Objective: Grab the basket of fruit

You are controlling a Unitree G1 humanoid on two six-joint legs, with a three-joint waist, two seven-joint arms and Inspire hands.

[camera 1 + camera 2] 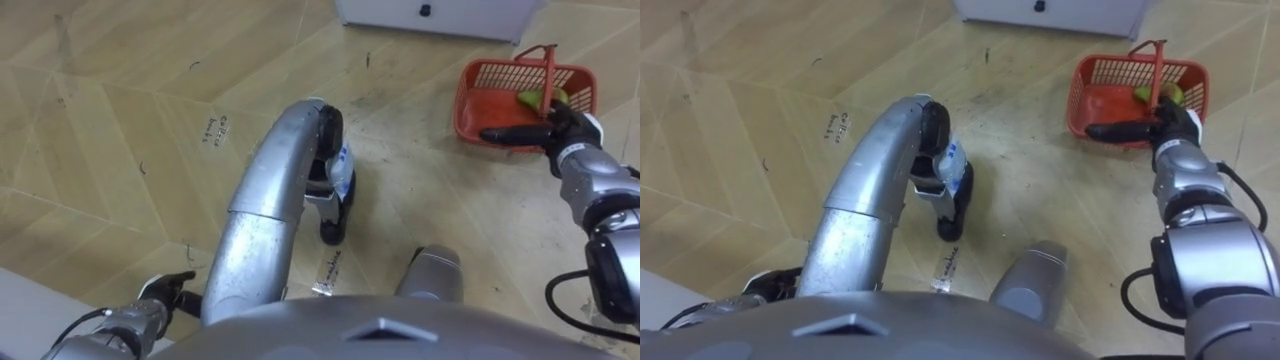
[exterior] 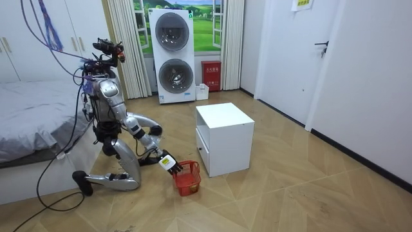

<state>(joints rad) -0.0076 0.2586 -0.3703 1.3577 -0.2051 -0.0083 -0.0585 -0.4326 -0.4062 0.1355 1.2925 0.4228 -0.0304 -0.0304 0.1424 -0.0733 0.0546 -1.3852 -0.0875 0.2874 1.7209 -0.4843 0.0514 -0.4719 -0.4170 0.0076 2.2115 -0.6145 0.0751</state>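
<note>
A red plastic fruit basket [image 1: 480, 95] stands on the wooden floor at the upper right, its handle [image 1: 548, 70] upright and a green fruit [image 1: 530, 98] inside. My right hand [image 1: 552, 132] is at the basket's near rim, beside the foot of the handle. Its dark fingers [image 1: 505, 133] stretch out straight to the left along that rim and hold nothing. My left hand [image 1: 165, 292] sits low at the bottom left, far from the basket. In the room view I kneel on the floor by the bed, right arm reaching to the basket [image 2: 187, 178].
A white cabinet [image 1: 430, 12] stands just beyond the basket; in the room view the cabinet [image 2: 222, 138] is right next to it. A bed [image 2: 32, 122] is behind me. Bare wooden floor [image 1: 120, 110] spreads out to the left.
</note>
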